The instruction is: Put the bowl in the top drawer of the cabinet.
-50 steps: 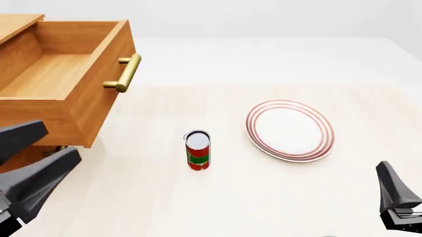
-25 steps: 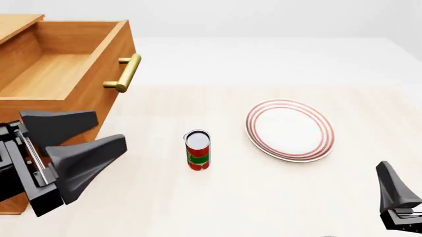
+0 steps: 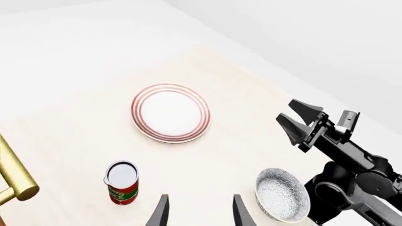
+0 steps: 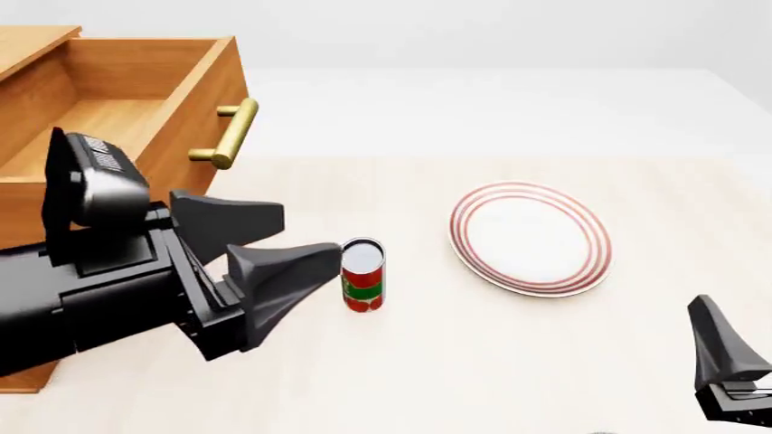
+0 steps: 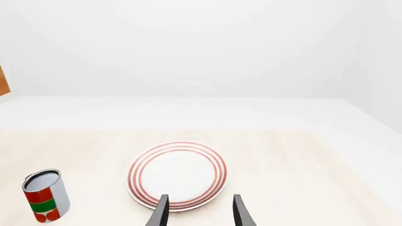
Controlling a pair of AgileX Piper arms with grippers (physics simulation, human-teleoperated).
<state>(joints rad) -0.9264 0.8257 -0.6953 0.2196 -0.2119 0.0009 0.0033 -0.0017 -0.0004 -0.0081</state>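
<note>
No text can be read for certain. The can (image 4: 362, 275) has a red and green label with white lettering on it, too small and blurred to make out in any view. The left arm's housing (image 4: 103, 163) carries a pale mark, also illegible.

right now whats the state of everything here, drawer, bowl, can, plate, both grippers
top drawer: pulled open, nothing visible inside
bowl: upright on the table, beside the right arm, not held
can: upright, top open
plate: flat on the table, nothing on it
left gripper: open, holding nothing, beside the can
right gripper: open, holding nothing
</note>
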